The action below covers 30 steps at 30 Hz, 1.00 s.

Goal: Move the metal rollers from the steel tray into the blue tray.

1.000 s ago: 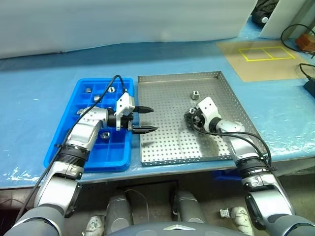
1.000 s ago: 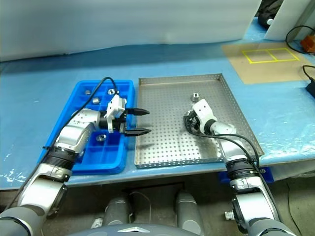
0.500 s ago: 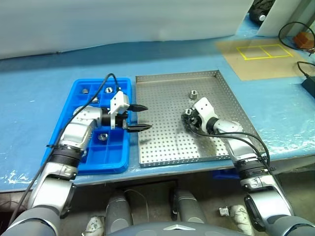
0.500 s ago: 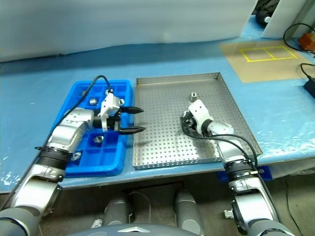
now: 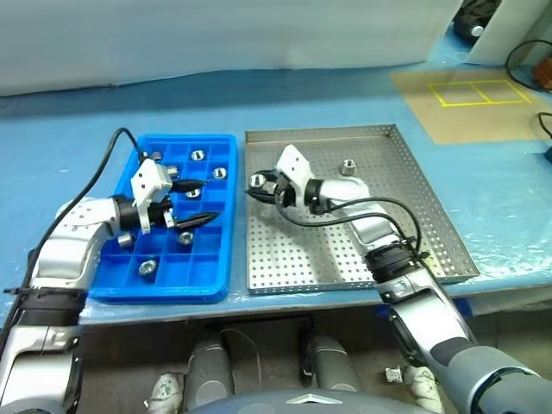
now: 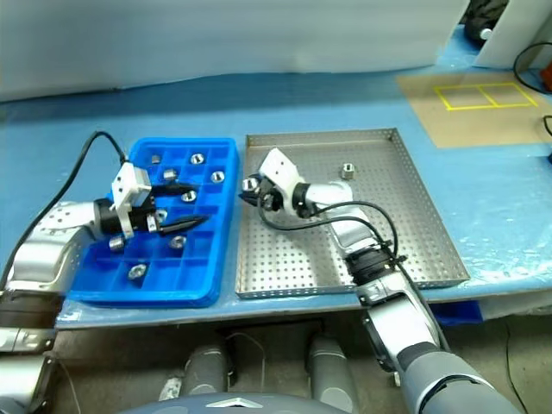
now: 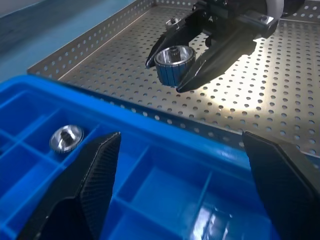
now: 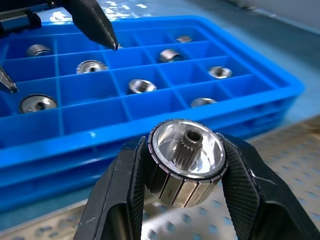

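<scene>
the right gripper (image 5: 259, 183) is pinching a metal roller (image 8: 186, 162) between its two black fingers, and it is hanging over the steel tray (image 5: 431, 226) near that tray's left rim, just beside the blue tray (image 5: 226, 267). the roller's hollow centre is pointing up, so its short axis is standing roughly upright rather than level. the blue tray is sitting to the robot's left of this claw, just past the steel rim, so the coming move looks to be a short carry leftward over that rim and into a compartment. several compartments near the far end and middle are already holding rollers, while those in the column nearest the steel tray are mostly looking bare. the left gripper (image 5: 191, 203) is hovering over the middle of the blue tray with its fingers spread wide and holding nothing, and it is the nearer claw to the compartments, so the right arm may need to mind it. one more roller (image 5: 349, 166) is lying alone on the steel tray toward its far edge, well apart from both claws.
</scene>
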Each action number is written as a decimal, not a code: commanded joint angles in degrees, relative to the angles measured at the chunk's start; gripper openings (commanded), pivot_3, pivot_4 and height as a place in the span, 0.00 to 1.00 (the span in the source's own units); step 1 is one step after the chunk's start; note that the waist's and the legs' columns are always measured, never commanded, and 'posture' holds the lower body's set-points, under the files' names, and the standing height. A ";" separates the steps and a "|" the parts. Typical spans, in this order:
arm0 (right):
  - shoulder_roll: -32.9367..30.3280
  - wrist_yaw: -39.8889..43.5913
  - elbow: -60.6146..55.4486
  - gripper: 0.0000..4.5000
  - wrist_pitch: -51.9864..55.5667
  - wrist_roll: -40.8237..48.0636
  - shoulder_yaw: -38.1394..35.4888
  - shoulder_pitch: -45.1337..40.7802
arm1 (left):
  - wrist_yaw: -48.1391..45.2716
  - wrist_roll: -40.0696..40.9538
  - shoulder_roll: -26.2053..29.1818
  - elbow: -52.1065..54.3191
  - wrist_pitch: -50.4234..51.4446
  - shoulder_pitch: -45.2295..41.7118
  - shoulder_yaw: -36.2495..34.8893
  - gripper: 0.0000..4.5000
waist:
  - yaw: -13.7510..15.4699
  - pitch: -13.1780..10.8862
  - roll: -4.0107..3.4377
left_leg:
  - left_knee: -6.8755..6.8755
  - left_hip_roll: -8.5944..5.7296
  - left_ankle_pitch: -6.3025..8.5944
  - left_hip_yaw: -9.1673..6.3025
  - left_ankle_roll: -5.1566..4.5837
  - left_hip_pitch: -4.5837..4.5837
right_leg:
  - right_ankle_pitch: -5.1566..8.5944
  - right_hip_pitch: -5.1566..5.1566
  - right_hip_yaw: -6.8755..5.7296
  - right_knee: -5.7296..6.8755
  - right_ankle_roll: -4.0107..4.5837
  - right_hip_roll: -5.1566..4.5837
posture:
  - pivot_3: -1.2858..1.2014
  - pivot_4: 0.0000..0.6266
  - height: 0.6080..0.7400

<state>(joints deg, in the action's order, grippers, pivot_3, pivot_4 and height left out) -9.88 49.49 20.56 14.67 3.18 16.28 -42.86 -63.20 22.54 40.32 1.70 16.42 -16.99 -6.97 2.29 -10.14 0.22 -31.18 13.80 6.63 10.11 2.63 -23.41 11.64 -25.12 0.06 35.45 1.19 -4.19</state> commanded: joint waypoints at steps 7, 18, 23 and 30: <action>5.73 5.00 7.63 0.39 -7.58 -0.28 3.03 -5.40 | 7.02 5.03 2.84 15.94 6.01 12.84 -10.00 0.91 | 2.74 -0.01 0.00 | 0.02 -0.01 0.00 -0.06 0.01 0.00 | 0.01 0.01 -0.05 0.06 -0.01 -0.03 | 0.58 0.24 1.00; 7.97 4.81 16.92 0.39 -13.56 -2.11 2.02 -8.96 | 10.35 6.90 3.11 20.46 7.96 16.71 -11.74 0.91 | 3.87 0.00 0.00 | 0.08 -0.02 -0.02 -0.13 0.06 -0.02 | 0.02 -0.02 -0.08 0.11 -0.03 -0.03 | 0.60 0.24 1.00; 7.52 3.71 16.52 0.69 -12.78 -1.86 0.82 -8.87 | 10.00 6.64 3.21 18.74 7.37 14.39 -9.81 0.91 | 3.86 0.00 0.00 | 0.08 -0.02 -0.04 -0.13 0.07 -0.10 | 0.02 -0.09 -0.08 0.09 -0.03 -0.02 | 0.58 0.24 1.00; 7.33 2.11 13.77 0.76 -11.15 -0.22 -2.03 -8.91 | 8.37 6.05 3.21 15.39 6.37 10.43 -7.02 0.91 | 3.60 0.00 0.00 | 0.07 -0.03 -0.06 -0.13 0.12 -0.06 | 0.02 -0.09 -0.06 0.16 -0.03 -0.02 | 0.56 0.24 1.00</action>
<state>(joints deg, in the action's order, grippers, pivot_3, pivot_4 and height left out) -2.89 52.11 37.47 3.64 1.20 16.07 -50.16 -54.38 28.74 42.74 16.75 24.07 -5.76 -13.92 5.90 -10.14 0.22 -31.11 13.78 6.57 9.98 2.76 -23.48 11.66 -25.22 -0.01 35.62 1.16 -4.21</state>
